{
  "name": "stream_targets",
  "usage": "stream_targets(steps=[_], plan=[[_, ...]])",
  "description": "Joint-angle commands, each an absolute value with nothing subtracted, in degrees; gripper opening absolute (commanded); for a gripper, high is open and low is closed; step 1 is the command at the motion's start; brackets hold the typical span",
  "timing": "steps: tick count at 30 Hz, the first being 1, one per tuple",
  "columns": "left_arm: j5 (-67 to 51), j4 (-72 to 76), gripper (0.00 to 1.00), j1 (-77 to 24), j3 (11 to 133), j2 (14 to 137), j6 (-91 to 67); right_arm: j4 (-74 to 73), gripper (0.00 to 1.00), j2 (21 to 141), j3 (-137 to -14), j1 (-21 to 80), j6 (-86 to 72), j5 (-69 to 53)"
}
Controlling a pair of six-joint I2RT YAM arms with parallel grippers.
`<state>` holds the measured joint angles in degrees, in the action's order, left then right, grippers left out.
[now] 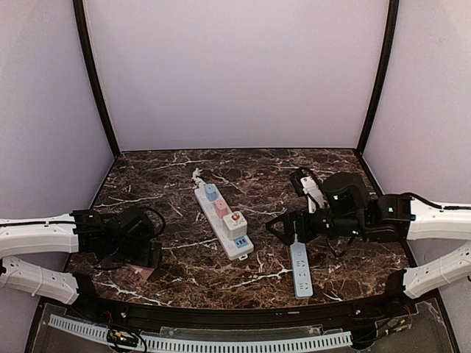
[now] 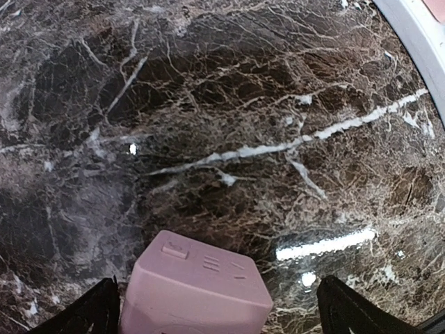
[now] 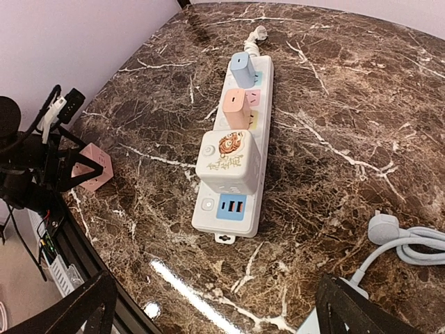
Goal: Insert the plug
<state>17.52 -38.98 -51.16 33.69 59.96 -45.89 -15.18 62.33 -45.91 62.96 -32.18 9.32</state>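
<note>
Though the white strip (image 1: 223,220) lies diagonally mid-table with bare marble all round it, a gripper sits to either side of it. Left gripper (image 2: 212,309) reaches in low from the left side, jaws wide apart — a pink cube (image 2: 198,285) stands between them, unclamped. Right gripper (image 3: 219,309) comes in low from the right, facing the strip, jaws apart and empty — the plug (image 3: 382,228) lies on the marble near one finger, beside a grey strip (image 1: 300,268).
</note>
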Motion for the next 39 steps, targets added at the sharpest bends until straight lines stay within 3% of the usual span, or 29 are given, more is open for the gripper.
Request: stream_targets(steps=[1,8,18,22,25,28,39], plan=[[11.49,-38.52,0.99,-50.77,32.84,59.89,-46.96,-13.39,0.99,59.28,-43.98,63.51,-33.23,11.01],[6.99,-39.85,0.82,-51.71,32.60,60.91,-48.64,-13.96,0.99,60.29,-44.51,63.63,-32.58,9.44],[12.34,-42.24,0.78,-59.86,35.48,66.03,-51.45,-14.83,0.99,60.51,-44.70,63.92,-32.67,9.32],[14.36,-42.49,0.66,-62.05,36.39,67.18,-52.42,-14.97,0.99,59.80,-44.47,63.97,-32.94,9.49],[16.04,-41.90,0.50,-63.87,37.40,67.92,-52.42,-14.84,0.99,59.14,-44.11,63.96,-33.24,9.71],[18.37,-38.28,0.43,-66.18,39.38,69.02,-51.48,-13.79,0.99,58.18,-43.23,63.98,-34.21,10.03],[25.96,-14.24,0.41,-73.24,48.18,80.77,-34.19,-7.97,0.98,50.48,-37.35,63.93,-36.35,9.31]])
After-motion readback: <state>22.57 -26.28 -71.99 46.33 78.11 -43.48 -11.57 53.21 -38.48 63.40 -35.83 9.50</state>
